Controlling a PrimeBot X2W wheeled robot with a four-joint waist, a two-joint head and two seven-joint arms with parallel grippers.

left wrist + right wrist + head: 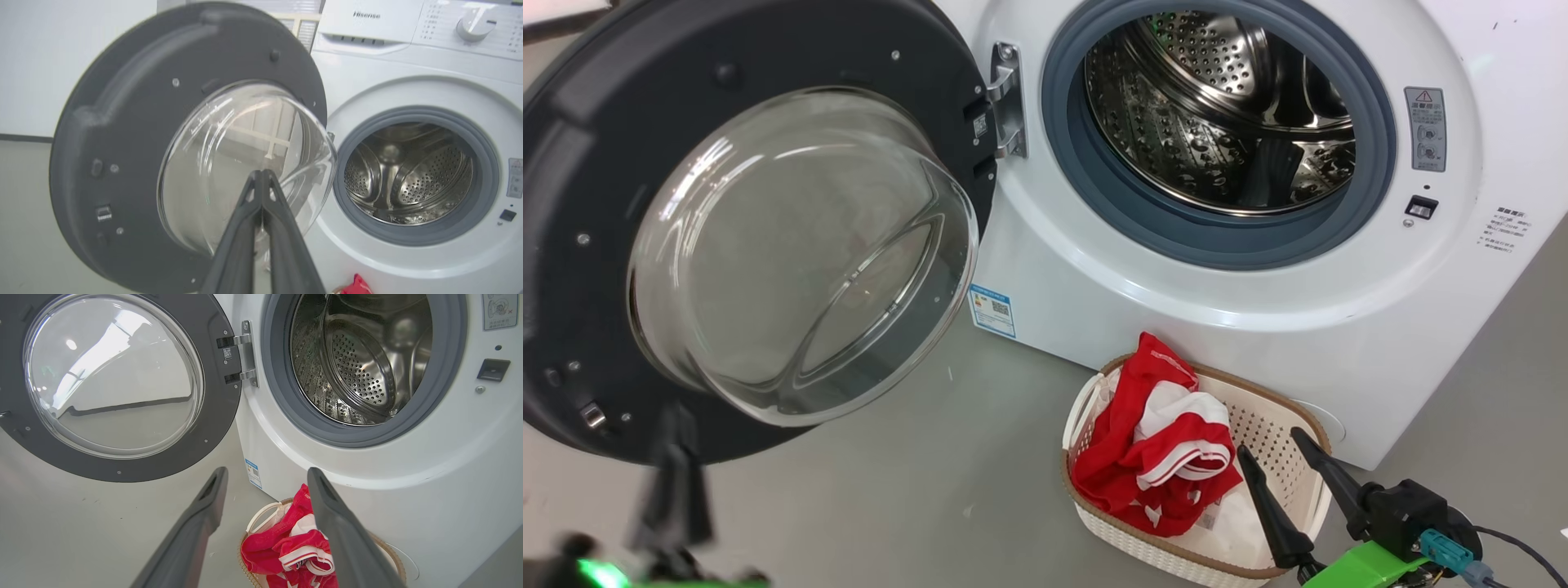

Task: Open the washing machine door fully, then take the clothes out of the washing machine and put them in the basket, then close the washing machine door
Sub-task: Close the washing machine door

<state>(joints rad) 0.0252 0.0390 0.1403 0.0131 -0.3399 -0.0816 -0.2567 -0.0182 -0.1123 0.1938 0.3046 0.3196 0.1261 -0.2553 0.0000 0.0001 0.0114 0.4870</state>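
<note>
The washing machine (1258,318) stands with its steel drum (1225,114) showing no clothes inside. Its door (752,237) hangs swung wide open to the left, glass bowl facing me. Red and white clothes (1160,445) lie heaped in the cream basket (1282,425) on the floor in front of the washer. My left gripper (674,425) is blurred at the lower left, below the door; in the left wrist view its fingers (261,179) are pressed together, shut on nothing, in front of the glass (245,163). My right gripper (1270,445) stands open above the basket's right side.
Grey floor (915,482) spreads between the door and the basket. A blue label (992,310) sits on the washer's lower front. The door hinge (1006,98) and latch slot (1421,207) flank the grey gasket (1143,220). A white wall (61,61) lies behind the door.
</note>
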